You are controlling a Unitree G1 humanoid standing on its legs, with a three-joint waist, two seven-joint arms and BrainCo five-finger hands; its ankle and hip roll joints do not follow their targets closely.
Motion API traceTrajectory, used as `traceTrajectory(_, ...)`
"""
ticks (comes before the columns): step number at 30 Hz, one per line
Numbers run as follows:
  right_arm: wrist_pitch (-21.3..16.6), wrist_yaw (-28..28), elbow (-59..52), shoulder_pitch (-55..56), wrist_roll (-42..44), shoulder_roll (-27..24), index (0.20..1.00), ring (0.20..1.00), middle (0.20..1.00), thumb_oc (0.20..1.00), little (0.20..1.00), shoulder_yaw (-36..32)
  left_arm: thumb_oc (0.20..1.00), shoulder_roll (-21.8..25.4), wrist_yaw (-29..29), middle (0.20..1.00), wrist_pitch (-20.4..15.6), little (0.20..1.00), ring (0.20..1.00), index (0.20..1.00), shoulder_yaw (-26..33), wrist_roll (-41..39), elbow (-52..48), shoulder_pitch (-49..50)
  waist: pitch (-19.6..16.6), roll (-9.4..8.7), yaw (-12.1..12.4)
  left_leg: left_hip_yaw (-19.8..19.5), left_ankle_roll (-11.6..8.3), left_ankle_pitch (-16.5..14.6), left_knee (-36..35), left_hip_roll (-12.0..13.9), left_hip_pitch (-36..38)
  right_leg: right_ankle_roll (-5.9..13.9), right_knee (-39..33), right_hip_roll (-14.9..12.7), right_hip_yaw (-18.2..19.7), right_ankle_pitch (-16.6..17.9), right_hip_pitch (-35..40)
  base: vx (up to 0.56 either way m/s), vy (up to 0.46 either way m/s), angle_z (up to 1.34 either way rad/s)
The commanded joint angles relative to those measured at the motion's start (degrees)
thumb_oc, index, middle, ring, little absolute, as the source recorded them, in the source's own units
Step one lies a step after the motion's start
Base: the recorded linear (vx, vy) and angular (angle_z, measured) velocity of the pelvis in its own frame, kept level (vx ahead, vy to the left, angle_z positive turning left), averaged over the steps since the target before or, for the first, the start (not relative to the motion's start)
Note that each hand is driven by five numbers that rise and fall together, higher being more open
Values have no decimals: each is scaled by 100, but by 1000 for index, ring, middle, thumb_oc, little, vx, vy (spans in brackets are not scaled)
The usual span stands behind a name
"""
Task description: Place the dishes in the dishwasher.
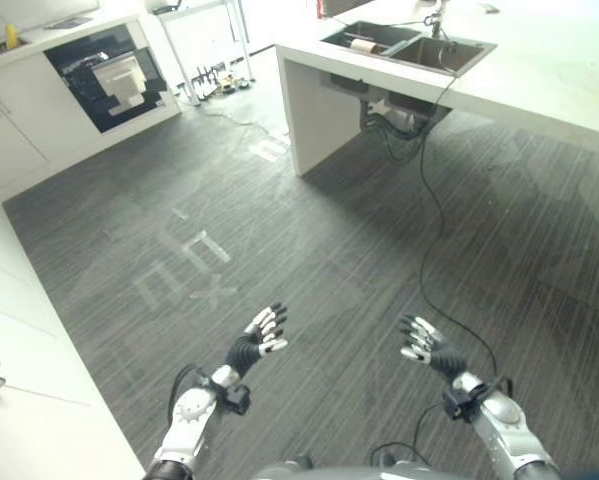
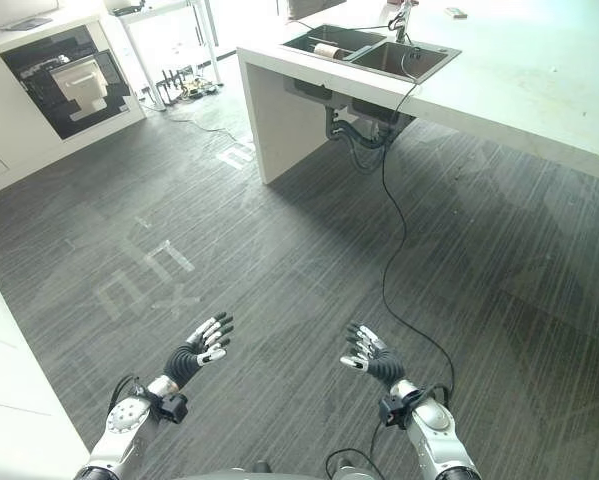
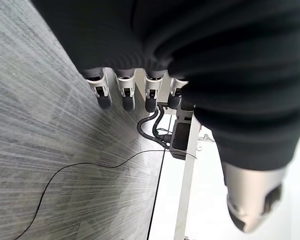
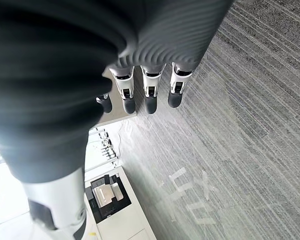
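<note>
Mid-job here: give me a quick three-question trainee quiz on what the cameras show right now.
1. True or false: the left hand holds a dish.
2. Where is the sink? A) in the white counter far ahead B) on the floor C) beside the left hand
3. Fill in: the right hand hangs over the grey ____.

Key:
1. False; its fingers are straight and hold nothing.
2. A
3. floor
</note>
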Motion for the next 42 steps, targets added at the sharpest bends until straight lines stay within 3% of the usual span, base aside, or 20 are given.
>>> traceTrajectory(1,-121,-150,148,-226,332,127,1000,1000,1000,1000,1000,7,1000,-67,59,1000,20,1000,1000,1000,22,57,450,-298,-204,-117,-4,86,40,-174,23,-255,-92,98,265,194,228,-443,-111,0,0,0)
traceTrajectory(5,22,-331,314,-223,285,150,1000,1000,1000,1000,1000,30,1000,-178,29,1000,329,1000,1000,1000,-8,-103,735,-299,-181,-128,-48,77,39,-183,33,-242,-80,82,293,232,313,-467,-113,14,-22,0)
traceTrajectory(6,207,-357,374,-218,197,154,1000,1000,1000,1000,1000,40,1000,-207,99,1000,529,1000,1000,1000,-6,-193,832,-285,-165,-133,-50,89,35,-183,42,-235,-79,80,294,236,304,-466,-110,24,-64,0)
traceTrajectory(15,550,-470,406,-279,202,140,1000,1000,1000,1000,1000,173,1000,-224,270,1000,802,1000,1000,1000,77,-87,942,-353,-56,-147,-11,80,-14,-185,280,-169,-188,4,427,284,250,-532,-163,9,-87,1)
traceTrajectory(18,521,-430,210,-320,334,99,1000,1000,1000,1000,1000,213,1000,-242,295,1000,699,1000,1000,1000,104,-205,887,-426,42,-208,-41,86,17,-420,998,-235,-445,-90,579,244,301,-571,-264,-17,-98,4)
traceTrajectory(19,512,-372,146,-331,342,73,1000,1000,1000,1000,1000,196,1000,-244,286,1000,622,1000,1000,1000,120,-223,884,-443,108,-288,-38,146,55,-540,1629,-272,-701,-140,649,166,321,-566,-292,-28,-105,6)
traceTrajectory(20,498,-332,89,-334,358,44,1000,1000,1000,1000,1000,180,1000,-244,284,1000,555,1000,1000,1000,134,-239,870,-458,178,-327,-28,156,39,-526,2151,-259,-995,-194,707,135,334,-561,-316,-32,-137,10)
traceTrajectory(23,341,-276,82,-325,409,-35,1000,1000,1000,1000,1000,126,1000,-251,249,1000,447,1000,1000,1000,218,-281,836,-464,403,-387,35,-17,-92,-108,3781,-175,-1921,-345,866,156,435,-550,-347,28,-108,12)
traceTrajectory(25,306,-190,126,-319,454,-32,1000,1000,1000,1000,1000,87,1000,-244,253,1000,396,1000,1000,1000,279,-195,832,-442,452,-342,82,-28,-128,167,3620,-162,-2151,-360,914,220,503,-575,-332,196,-13,-12)
traceTrajectory(28,325,-276,28,-311,435,-6,1000,1000,1000,1000,1000,137,1000,-253,323,1000,344,1000,1000,1000,318,-187,686,-290,490,-119,246,104,-314,779,2081,44,-2245,-328,866,422,561,-729,-109,360,124,-25)
traceTrajectory(29,336,-294,6,-300,435,-6,1000,1000,1000,1000,1000,145,1000,-252,327,1000,341,1000,1000,1000,317,-184,669,-271,499,-103,263,110,-342,867,1906,67,-2244,-323,852,431,560,-743,-66,366,142,-12)
traceTrajectory(31,357,-385,-88,-238,473,-18,1000,1000,1000,1000,1000,199,1000,-255,340,1000,335,1000,1000,1000,318,-172,612,-193,521,-21,359,94,-517,1359,1253,265,-2413,-310,768,470,546,-793,110,400,146,-2)
traceTrajectory(32,354,-446,-144,-166,500,-21,1000,1000,1000,1000,1000,192,1000,-270,329,1000,296,1000,1000,1000,321,-128,611,-161,555,-4,375,294,-612,1556,1103,488,-2557,-313,787,438,425,-848,185,392,143,-7)
traceTrajectory(34,361,-464,-190,-104,492,-37,1000,1000,1000,1000,1000,165,1000,-279,314,1000,262,1000,1000,1000,324,-112,609,-138,557,15,358,488,-631,1570,1109,606,-2573,-329,870,422,295,-937,201,313,121,-20)
traceTrajectory(36,362,-449,-214,-54,451,-49,1000,1000,1000,1000,1000,157,1000,-275,306,1000,282,1000,1000,1000,333,-142,556,-86,521,-9,307,631,-628,1335,1039,588,-2382,-293,1065,349,168,-1137,235,341,171,8)
traceTrajectory(38,407,-383,-232,-29,349,-6,1000,1000,1000,1000,1000,185,1000,-242,372,1000,332,1000,1000,1000,392,-144,367,74,484,14,445,446,-429,1168,1080,446,-2323,-252,1359,328,278,-1293,261,424,266,14)
traceTrajectory(39,358,-320,-207,-20,370,64,1000,1000,1000,1000,1000,152,1000,-189,345,1000,341,1000,1000,1000,442,-77,285,170,391,-51,573,259,-231,837,1199,177,-2308,-186,1549,295,417,-1516,438,417,225,-28)
traceTrajectory(41,283,-333,-224,3,405,120,1000,1000,1000,1000,1000,118,1000,-105,278,1000,379,1000,1000,1000,457,-69,216,190,296,-112,615,299,-58,635,1144,-5,-2175,-82,1760,243,395,-1497,526,312,199,-68)
traceTrajectory(42,272,-357,-268,18,392,166,1000,1000,1000,1000,1000,90,1000,-68,254,1000,392,1000,1000,1000,452,-31,175,199,229,-138,615,317,71,553,1021,-124,-2039,64,2129,164,378,-1271,471,218,188,-40)
